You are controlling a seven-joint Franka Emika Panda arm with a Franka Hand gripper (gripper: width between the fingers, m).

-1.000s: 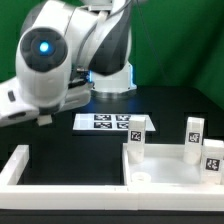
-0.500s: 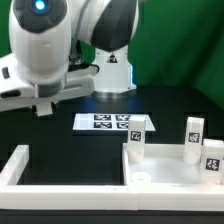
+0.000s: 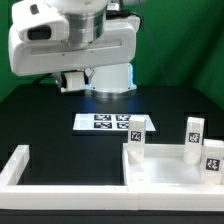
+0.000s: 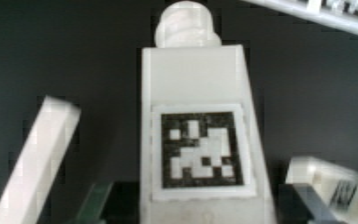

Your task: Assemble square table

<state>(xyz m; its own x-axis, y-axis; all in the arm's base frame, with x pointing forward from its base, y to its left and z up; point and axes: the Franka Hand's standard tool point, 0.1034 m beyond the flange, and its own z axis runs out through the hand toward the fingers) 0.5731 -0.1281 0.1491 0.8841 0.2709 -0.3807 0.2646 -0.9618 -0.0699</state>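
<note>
In the wrist view my gripper (image 4: 197,206) is shut on a white leg block (image 4: 197,90). Its black-white tag (image 4: 202,148) faces the camera and its rounded end points away. One dark finger (image 4: 98,203) shows on each side of the block. In the exterior view the square table slab (image 3: 170,176) lies at the front right. Three tagged leg blocks stand at it: one (image 3: 139,135) at its left corner and two (image 3: 193,135) (image 3: 213,155) at the exterior view's right. The arm (image 3: 70,40) hangs high at the upper left. The fingers and the held leg show small under it.
The marker board (image 3: 105,122) lies on the black table behind the slab and shows at an edge of the wrist view (image 4: 345,8). A white border bar (image 3: 20,166) runs along the front left; a white bar (image 4: 51,150) also shows beside the held leg.
The arm has swung and turned: the blue-lit joint has gone from view and the wrist has moved up and toward the exterior view's right. The slab and three standing legs have not moved.
</note>
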